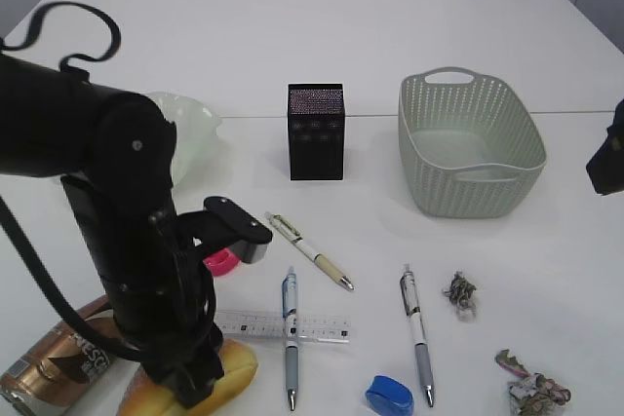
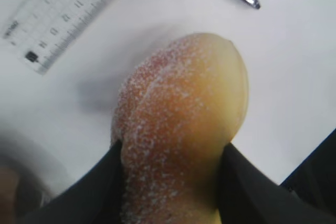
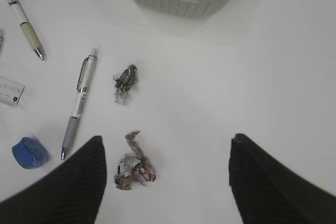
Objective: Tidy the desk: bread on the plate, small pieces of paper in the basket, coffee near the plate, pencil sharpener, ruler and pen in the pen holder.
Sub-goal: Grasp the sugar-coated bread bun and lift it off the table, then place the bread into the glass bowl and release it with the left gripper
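The sugar-dusted bread (image 2: pixel 184 119) lies at the desk's front left (image 1: pixel 239 367), and my left gripper (image 2: pixel 173 150) is shut on it, both fingers pressed to its sides. The coffee (image 1: pixel 54 362) lies on its side just left of it. The ruler (image 1: pixel 283 326) and three pens (image 1: pixel 310 250) (image 1: pixel 290 338) (image 1: pixel 416 333) lie in the middle, with a blue pencil sharpener (image 1: pixel 389 395) in front. My right gripper (image 3: pixel 167 145) hangs open above a crumpled paper piece (image 3: pixel 135 167); another piece (image 3: pixel 126 81) lies farther off.
The green plate (image 1: pixel 195 124) is at the back left, partly behind my left arm. The black mesh pen holder (image 1: pixel 316 132) stands mid-desk, with the basket (image 1: pixel 468 143) to its right. A small pink object (image 1: pixel 222 261) lies beside the left arm.
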Robot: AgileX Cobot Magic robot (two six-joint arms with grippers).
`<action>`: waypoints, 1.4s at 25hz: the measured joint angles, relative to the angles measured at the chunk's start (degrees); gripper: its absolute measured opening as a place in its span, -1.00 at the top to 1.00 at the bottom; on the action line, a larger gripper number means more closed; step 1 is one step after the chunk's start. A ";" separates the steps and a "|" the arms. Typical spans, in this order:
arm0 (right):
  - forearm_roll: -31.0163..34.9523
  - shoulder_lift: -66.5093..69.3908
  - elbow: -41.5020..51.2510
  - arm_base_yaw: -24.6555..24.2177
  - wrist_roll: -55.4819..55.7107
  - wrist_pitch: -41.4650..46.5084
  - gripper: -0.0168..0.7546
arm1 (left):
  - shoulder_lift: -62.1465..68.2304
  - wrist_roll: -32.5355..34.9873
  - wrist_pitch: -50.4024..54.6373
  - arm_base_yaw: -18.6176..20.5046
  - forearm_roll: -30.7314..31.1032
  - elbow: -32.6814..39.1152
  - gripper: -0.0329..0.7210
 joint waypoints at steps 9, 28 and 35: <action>-0.33 0.00 0.00 0.00 0.00 0.00 -0.42 | -11.09 -11.10 -1.36 4.87 13.39 -13.40 0.00; -0.47 0.00 0.00 0.00 0.00 1.28 -0.42 | 4.41 -18.29 -29.23 25.60 17.49 -25.39 0.00; -0.47 0.53 0.00 0.00 0.00 1.62 -0.42 | 14.75 -18.32 -32.90 26.55 17.88 -28.52 0.00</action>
